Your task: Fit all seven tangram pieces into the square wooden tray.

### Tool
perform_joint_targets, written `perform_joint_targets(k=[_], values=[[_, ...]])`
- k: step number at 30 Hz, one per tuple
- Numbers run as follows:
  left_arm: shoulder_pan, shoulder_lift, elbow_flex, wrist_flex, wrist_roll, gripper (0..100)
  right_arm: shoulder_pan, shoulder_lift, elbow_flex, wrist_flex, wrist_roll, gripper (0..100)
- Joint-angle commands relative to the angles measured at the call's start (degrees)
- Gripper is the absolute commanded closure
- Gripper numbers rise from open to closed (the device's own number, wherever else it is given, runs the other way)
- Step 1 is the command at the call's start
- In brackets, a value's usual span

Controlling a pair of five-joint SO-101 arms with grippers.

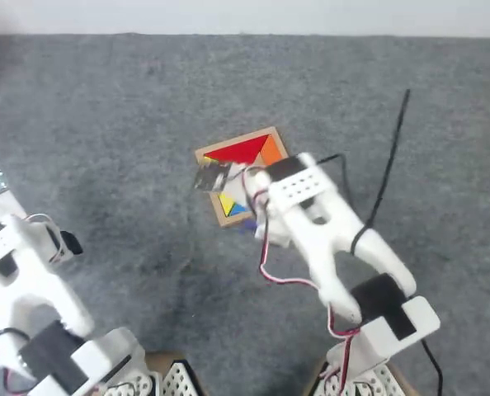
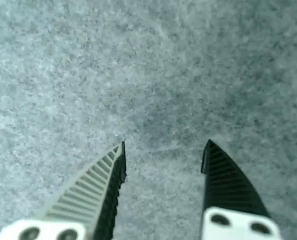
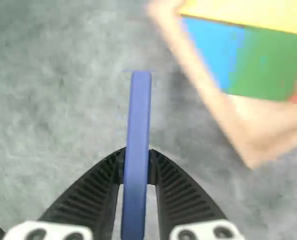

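The square wooden tray (image 1: 271,135) lies mid-table on grey felt, holding a red triangle (image 1: 242,150), an orange piece (image 1: 270,153), a yellow piece (image 1: 225,202) and a light blue piece (image 1: 238,209). My right gripper (image 3: 137,159) is shut on a dark blue tangram piece (image 3: 138,145), held on edge just off the tray's corner (image 3: 223,120). In the right wrist view the tray shows yellow, light blue (image 3: 213,47) and green (image 3: 268,67) pieces. The right arm (image 1: 311,214) covers part of the tray from above. My left gripper (image 2: 162,150) is open over bare felt at the near left.
Grey felt covers the whole table, with open room to the left of and beyond the tray. A black cable (image 1: 389,165) runs behind the right arm. The left arm (image 1: 22,272) sits at the near left corner.
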Motion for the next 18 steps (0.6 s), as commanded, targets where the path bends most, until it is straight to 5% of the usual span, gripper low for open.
perform_joint_targets(k=[1,8,18], values=[[0.44,-0.35,-0.84,0.62,-0.44,76,4.18,-0.40,-7.65,4.97,7.38,99.1],[0.53,-0.35,-0.84,0.53,-0.44,76,11.12,3.47,-22.77,16.04,31.12,99.1],[0.53,-0.35,-0.84,0.53,-0.44,76,9.36,36.79,-63.30,29.41,33.32,99.1]])
